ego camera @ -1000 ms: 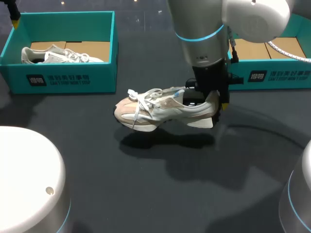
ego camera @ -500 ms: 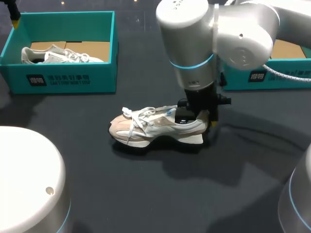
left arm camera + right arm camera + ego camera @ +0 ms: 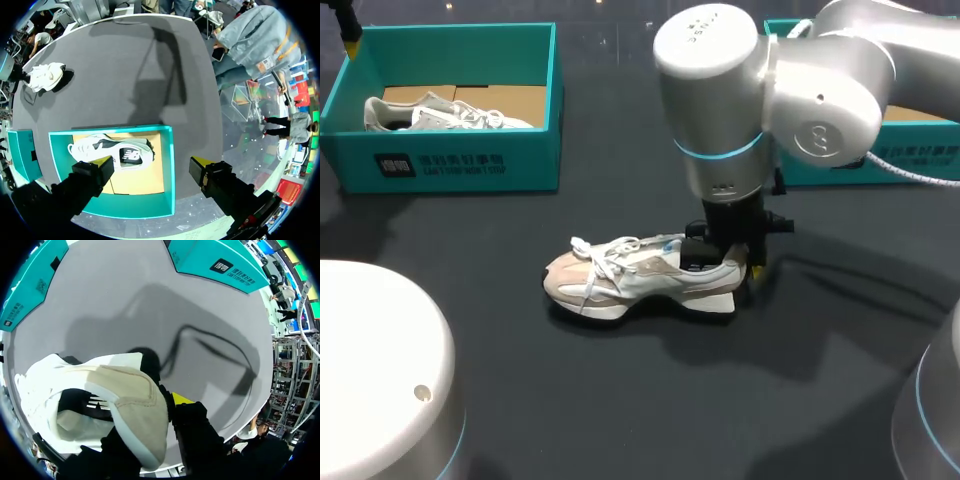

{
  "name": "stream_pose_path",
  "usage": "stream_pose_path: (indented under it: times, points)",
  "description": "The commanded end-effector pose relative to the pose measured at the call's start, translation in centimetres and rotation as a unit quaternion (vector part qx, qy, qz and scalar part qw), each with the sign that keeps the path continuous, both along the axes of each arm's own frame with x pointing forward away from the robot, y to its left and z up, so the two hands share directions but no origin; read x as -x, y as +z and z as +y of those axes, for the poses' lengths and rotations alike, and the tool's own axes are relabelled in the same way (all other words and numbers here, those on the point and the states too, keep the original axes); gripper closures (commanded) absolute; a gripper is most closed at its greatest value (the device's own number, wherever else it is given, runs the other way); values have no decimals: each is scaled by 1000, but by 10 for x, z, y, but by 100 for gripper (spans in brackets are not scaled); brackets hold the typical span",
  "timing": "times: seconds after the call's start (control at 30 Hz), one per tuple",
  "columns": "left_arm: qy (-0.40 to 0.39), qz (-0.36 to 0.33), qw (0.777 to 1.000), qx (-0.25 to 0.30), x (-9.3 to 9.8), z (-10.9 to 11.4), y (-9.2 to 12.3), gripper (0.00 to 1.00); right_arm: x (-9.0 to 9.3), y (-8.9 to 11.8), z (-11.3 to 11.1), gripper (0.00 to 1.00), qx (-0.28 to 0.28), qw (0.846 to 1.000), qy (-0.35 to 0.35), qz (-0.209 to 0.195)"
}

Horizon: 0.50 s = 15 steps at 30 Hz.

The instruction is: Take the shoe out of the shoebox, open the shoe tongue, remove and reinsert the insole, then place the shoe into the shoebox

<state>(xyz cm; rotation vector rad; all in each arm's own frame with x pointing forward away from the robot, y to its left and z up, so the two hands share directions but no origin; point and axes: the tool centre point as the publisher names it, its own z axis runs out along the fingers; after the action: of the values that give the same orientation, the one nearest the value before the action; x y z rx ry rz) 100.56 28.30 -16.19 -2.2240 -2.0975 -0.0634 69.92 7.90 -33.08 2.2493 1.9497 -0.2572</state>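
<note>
Gripping the shoe [image 3: 640,275] by its heel, the right end effector [image 3: 738,262] has it sole-down mid-desk [image 3: 620,400], toe pointing left. Left shoebox [image 3: 450,165] sits far left with a second shoe [image 3: 440,112] inside, and the right shoebox [image 3: 880,160] sits far right.

Left wrist: left end effector [image 3: 152,162] is wide open, holding nothing, above the left shoebox.

Right wrist: fingers pinch the heel collar, one inside the shoe, one outside.

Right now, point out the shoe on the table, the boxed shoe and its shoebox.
shoe on the table [image 3: 630,272], head view, laced midfoot.
boxed shoe [image 3: 440,115], head view, its upper.
shoebox [image 3: 470,160], head view, front wall.
</note>
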Motion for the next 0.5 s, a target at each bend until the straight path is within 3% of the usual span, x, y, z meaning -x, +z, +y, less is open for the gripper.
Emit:
stream_pose_path:
  times: [0.03, 0.5]
  points:
    - [-1, 0, 1000, -1, 0, 1, 0, 0, 3, -9, 3, 100, -1, 1000, 8, 2]
    - [-1, 0, 1000, -1, 0, 1, 0, 0, 11, -33, 7, 100, -15, 1000, 10, 21]
